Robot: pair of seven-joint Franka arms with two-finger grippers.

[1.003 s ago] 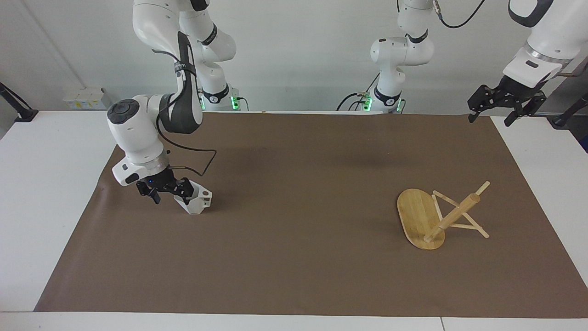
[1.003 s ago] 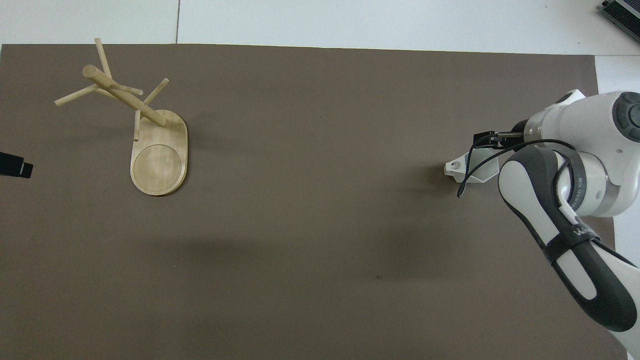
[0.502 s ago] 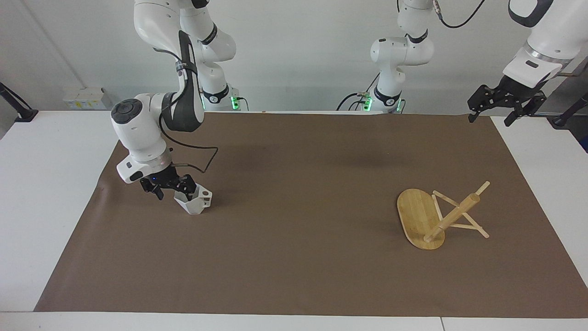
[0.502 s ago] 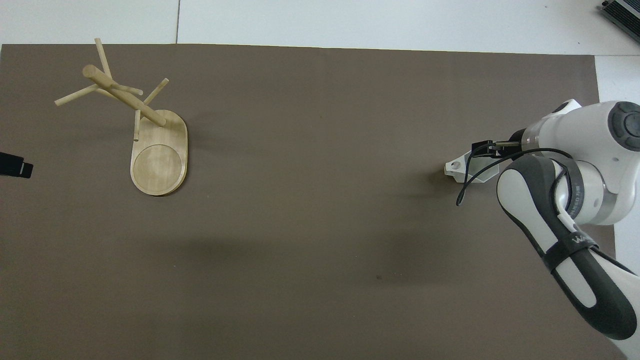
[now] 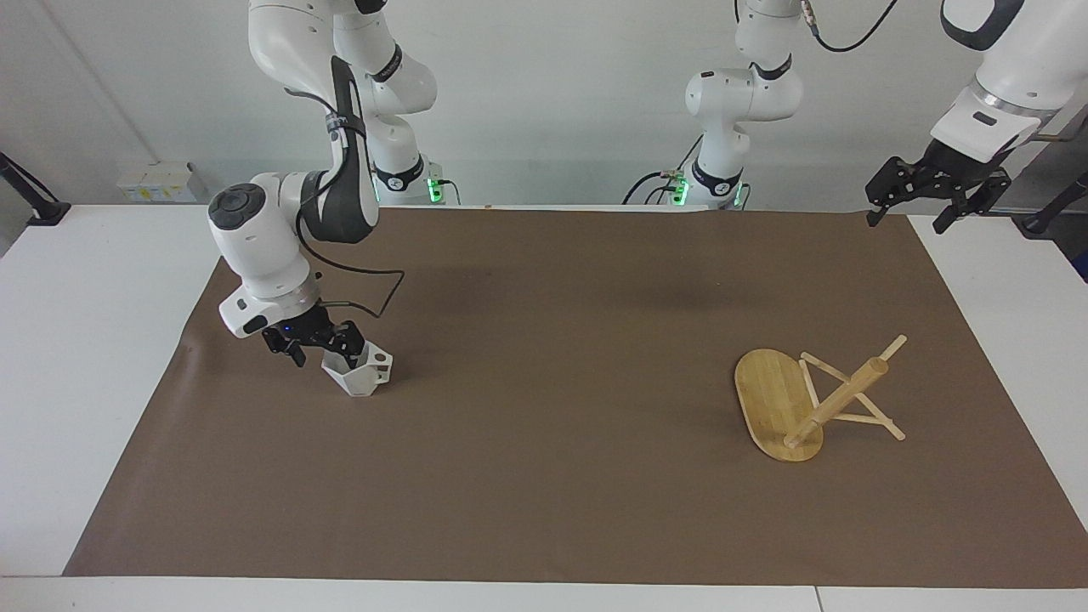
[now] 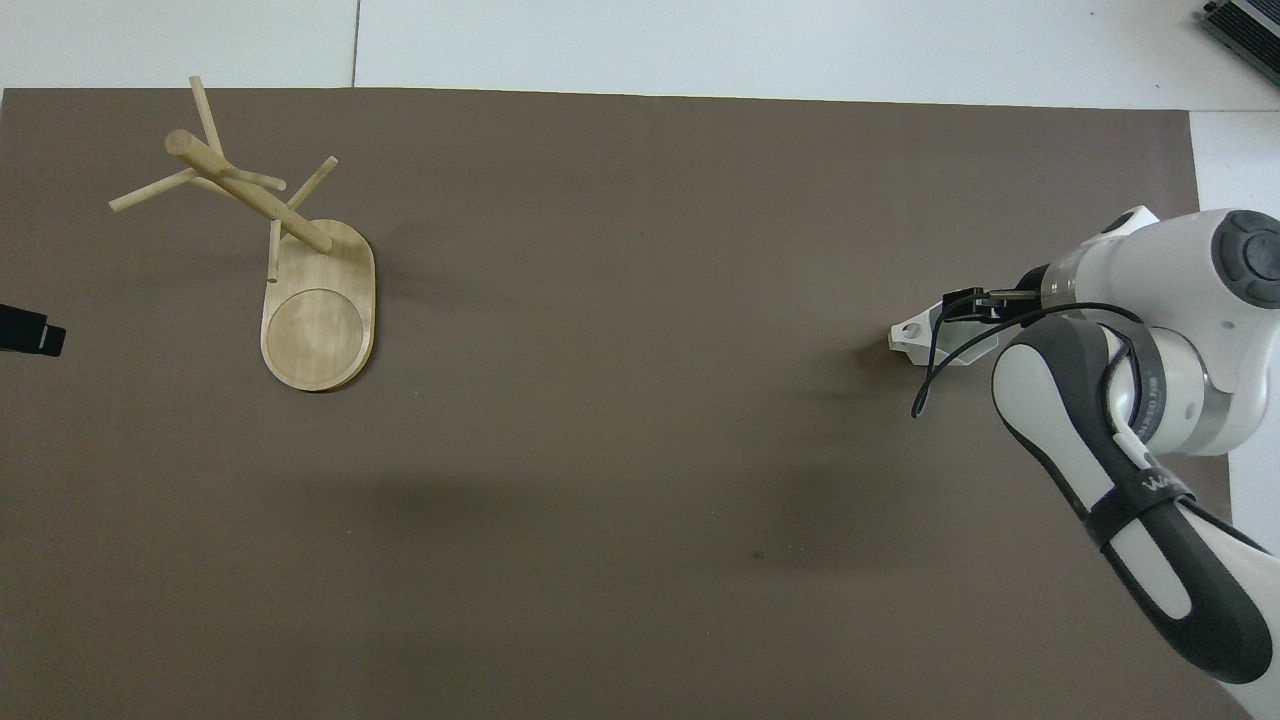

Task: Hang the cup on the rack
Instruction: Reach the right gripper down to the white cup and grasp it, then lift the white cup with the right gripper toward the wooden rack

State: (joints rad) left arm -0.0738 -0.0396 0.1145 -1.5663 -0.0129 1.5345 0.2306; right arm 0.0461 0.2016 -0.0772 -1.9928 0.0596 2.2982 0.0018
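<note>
The white faceted cup stands upright on the brown mat toward the right arm's end of the table, its handle pointing at the table's middle. My right gripper is at the cup's rim and just starting to close on its wall. In the overhead view the right gripper covers part of the cup. The bamboo rack stands toward the left arm's end on its oval base; it also shows in the overhead view. My left gripper waits open, high over the mat's corner.
The brown mat covers most of the white table. The two arm bases stand at the table's robot edge. The wide stretch of mat between cup and rack holds nothing.
My right gripper has come down slightly and shifted a little. The left arm and the rack have not moved.
</note>
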